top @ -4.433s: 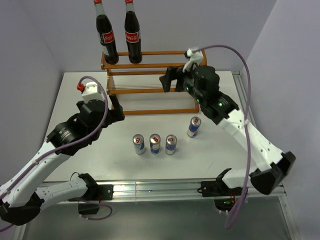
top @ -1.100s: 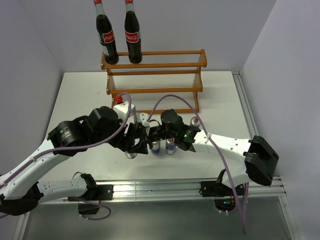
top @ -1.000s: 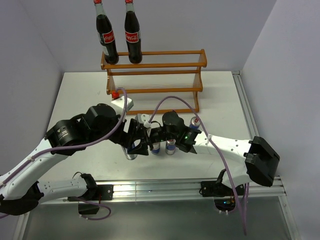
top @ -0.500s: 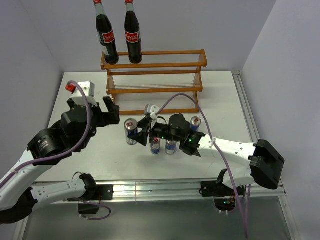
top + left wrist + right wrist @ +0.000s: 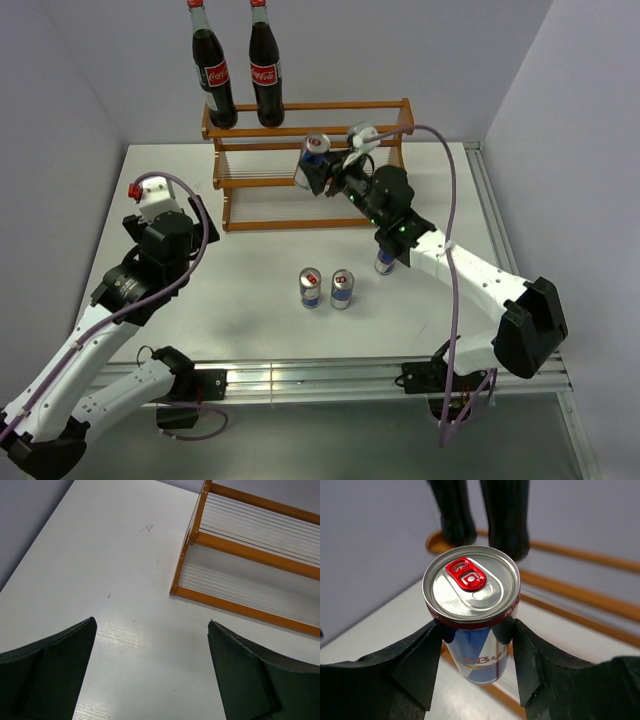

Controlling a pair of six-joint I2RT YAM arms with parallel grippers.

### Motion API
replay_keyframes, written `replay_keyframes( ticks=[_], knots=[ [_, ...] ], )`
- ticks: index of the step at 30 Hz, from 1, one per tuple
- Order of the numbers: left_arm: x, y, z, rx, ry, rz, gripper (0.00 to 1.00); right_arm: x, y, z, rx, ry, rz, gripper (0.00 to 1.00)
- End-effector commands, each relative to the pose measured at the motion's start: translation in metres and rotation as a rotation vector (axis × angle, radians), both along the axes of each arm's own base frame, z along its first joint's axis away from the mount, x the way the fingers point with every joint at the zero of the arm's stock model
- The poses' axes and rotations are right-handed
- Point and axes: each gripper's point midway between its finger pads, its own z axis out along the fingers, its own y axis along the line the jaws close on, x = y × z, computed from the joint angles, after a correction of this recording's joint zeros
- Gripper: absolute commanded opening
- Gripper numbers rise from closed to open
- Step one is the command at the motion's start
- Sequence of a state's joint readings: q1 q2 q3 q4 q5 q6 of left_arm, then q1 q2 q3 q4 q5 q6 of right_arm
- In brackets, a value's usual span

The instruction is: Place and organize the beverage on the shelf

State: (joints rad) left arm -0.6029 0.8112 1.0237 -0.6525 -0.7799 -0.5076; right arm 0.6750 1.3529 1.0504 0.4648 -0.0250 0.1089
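Can (image 5: 470,582) inside right pincer (image 5: 475,632) grip

- A white table (image 5: 255,265) fills the middle of the top view; the left wrist view shows its matte top with a few faint scuffs.
- A pale lilac-grey back wall (image 5: 420,50) spans the top of the frame, with a left wall (image 5: 50,110) and a right wall (image 5: 585,150) at the sides.
- An aluminium rail (image 5: 320,376) edges the table at the bottom and catches glare.
- The light is even and the shadows soft.
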Motion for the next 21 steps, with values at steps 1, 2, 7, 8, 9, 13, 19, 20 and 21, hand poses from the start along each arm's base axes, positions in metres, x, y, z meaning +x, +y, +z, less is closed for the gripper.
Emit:
replay_keyframes(
  ticks=[1, 2, 7, 8, 9, 13, 19, 20, 21],
  knots=[
    [0.01, -0.004, 0.006, -0.022, -0.042, -0.024, 1.0, 0.017, -0.01, 0.085, 0.085, -0.181, -0.027, 0.0],
    [0.011, -0.003, 0.002, -0.012, -0.03, -0.02, 0.99, 0.027, -0.015, 0.089, 0.069, -0.187, -0.047, 0.0],
    [0.018, -0.009, -0.012, 0.029, 0.022, -0.039, 0.99, 0.067, -0.013, 0.117, 0.021, -0.208, -0.067, 0.0],
    [0.018, -0.009, -0.014, 0.029, 0.025, -0.042, 0.99, 0.073, -0.013, 0.119, 0.01, -0.21, -0.073, 0.0],
    [0.018, -0.01, -0.014, 0.03, 0.025, -0.046, 0.99, 0.075, -0.015, 0.138, 0.025, -0.234, -0.079, 0.0],
    [0.017, -0.012, -0.015, 0.022, 0.022, -0.069, 0.99, 0.105, -0.014, 0.137, -0.027, -0.226, -0.092, 0.0],
    [0.018, -0.016, -0.019, 0.022, 0.036, -0.095, 1.0, 0.134, -0.007, 0.135, -0.078, -0.21, -0.077, 0.0],
    [0.018, -0.017, -0.018, 0.017, 0.035, -0.105, 1.0, 0.136, -0.009, 0.145, -0.074, -0.225, -0.078, 0.0],
    [0.018, -0.018, -0.018, 0.017, 0.036, -0.109, 0.99, 0.14, -0.007, 0.141, -0.08, -0.213, -0.074, 0.0]
  ],
)
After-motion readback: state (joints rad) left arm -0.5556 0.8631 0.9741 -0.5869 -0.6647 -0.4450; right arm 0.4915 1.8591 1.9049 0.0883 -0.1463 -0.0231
